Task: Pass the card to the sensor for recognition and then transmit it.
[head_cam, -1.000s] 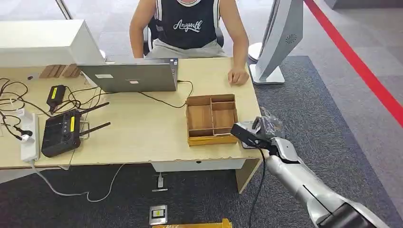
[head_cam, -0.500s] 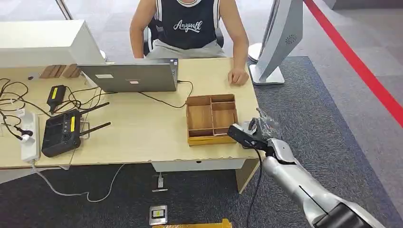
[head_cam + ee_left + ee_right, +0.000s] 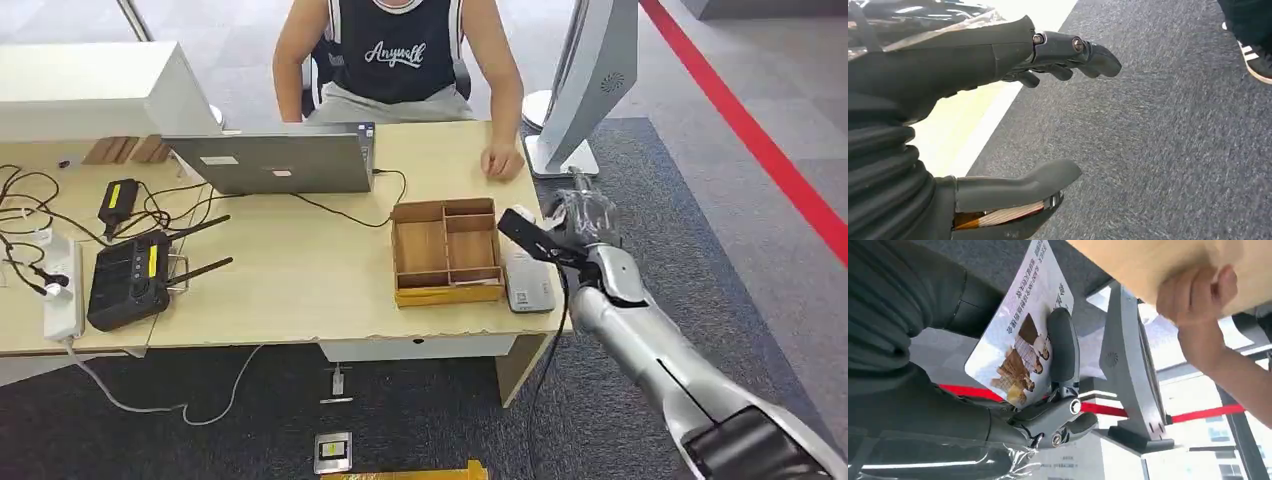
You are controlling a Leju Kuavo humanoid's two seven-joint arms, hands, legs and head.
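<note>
Card [image 3: 1020, 335] pinched in raised right hand [image 3: 1048, 390] beside the desk [image 3: 300, 280].

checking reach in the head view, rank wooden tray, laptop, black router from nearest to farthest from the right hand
From the right hand:
1. Wooden tray, on the table just beside the hand.
2. Laptop, mid-table, at the back.
3. Black router, far left side.

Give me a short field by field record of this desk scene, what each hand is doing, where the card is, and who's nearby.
right hand: holds the card, raised off the desk's right end
card: printed, pinned by the thumb
left hand: holds nothing, fingers apart, over carpet
sensor: flat grey device on the desk, right of the wooden tray
person: seated behind the desk, one hand resting on it
other items: laptop, black controller
</note>
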